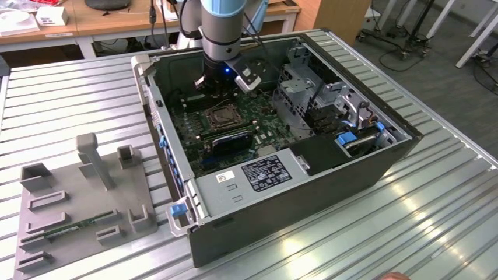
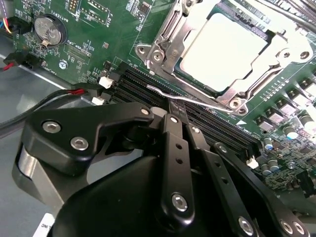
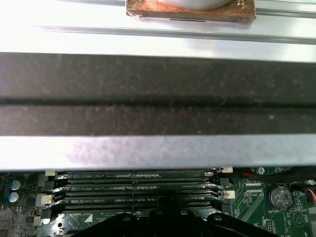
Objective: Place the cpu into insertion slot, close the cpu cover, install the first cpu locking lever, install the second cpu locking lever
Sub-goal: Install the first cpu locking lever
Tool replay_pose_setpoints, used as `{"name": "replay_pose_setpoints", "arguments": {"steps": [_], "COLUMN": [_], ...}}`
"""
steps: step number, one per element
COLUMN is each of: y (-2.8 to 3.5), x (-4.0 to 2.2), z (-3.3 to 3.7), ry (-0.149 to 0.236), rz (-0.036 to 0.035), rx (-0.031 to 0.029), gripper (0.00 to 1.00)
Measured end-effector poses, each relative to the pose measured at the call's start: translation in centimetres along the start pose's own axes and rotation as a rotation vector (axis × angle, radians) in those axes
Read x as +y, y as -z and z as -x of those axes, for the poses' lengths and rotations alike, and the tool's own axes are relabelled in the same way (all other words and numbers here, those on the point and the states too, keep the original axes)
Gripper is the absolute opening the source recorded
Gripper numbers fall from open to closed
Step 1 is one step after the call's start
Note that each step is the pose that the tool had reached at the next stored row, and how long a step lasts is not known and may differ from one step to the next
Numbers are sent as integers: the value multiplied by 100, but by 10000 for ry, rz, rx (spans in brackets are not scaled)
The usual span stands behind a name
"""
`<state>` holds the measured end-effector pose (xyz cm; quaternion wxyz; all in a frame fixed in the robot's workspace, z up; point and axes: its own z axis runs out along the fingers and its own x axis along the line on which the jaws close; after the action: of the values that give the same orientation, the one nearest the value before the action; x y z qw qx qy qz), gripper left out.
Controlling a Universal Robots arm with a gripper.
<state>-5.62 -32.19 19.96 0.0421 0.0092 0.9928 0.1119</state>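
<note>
The cpu (image 2: 222, 47) lies flat in the insertion slot (image 1: 220, 116) on the green motherboard. The silvery cpu cover (image 2: 170, 42) is folded down around it, its window showing the chip's pale top. A thin silvery locking lever (image 2: 207, 102) runs along the socket's edge, between the socket and the memory slots. My gripper (image 2: 174, 106) is shut, its black fingertips pressed together right at this lever; whether they touch it I cannot tell. In the exterior view the gripper (image 1: 219, 86) hangs inside the open computer case, just behind the socket.
Black memory slots (image 3: 138, 187) lie right under the gripper. A coin battery (image 2: 48, 29) and red-black cables (image 2: 74, 94) sit beside them. A metal drive cage (image 1: 311, 93) and the case walls (image 1: 155, 116) hem in the arm. A grey fixture (image 1: 86, 198) stands outside the case.
</note>
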Motion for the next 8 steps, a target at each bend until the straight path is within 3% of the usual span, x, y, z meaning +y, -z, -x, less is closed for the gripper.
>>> {"name": "replay_pose_setpoints", "arguments": {"steps": [8], "y": [29], "x": [6], "z": [2], "ry": [-3], "rz": [0], "rx": [0], "gripper": [11]}}
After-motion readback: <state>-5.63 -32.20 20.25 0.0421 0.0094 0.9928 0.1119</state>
